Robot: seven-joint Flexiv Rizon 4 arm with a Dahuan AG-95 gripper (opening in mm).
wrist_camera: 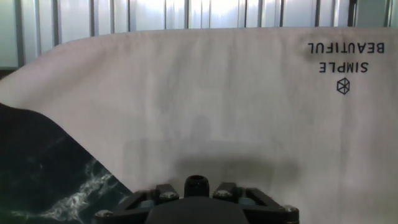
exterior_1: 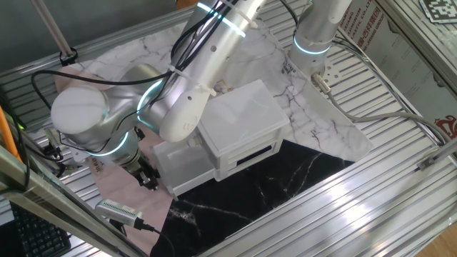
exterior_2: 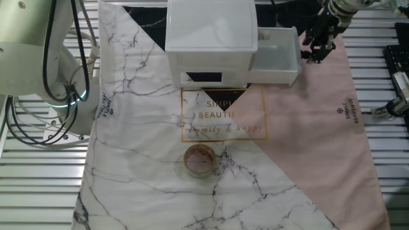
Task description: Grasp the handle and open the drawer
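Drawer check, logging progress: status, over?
Gripper at drawer front, jaw state unclear. Drawer pulled out from cabinet. Handle hidden. Nothing in the way.

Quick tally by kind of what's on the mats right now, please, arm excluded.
White cabinet: 1
Pulled-out white drawer: 1
Tape roll: 1
Total: 3

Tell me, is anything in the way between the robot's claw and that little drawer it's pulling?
Nothing visible is. The gripper sits right at the front of the drawer, which is slid out of the white cabinet. Beyond it lies only flat pink and black marbled cloth.
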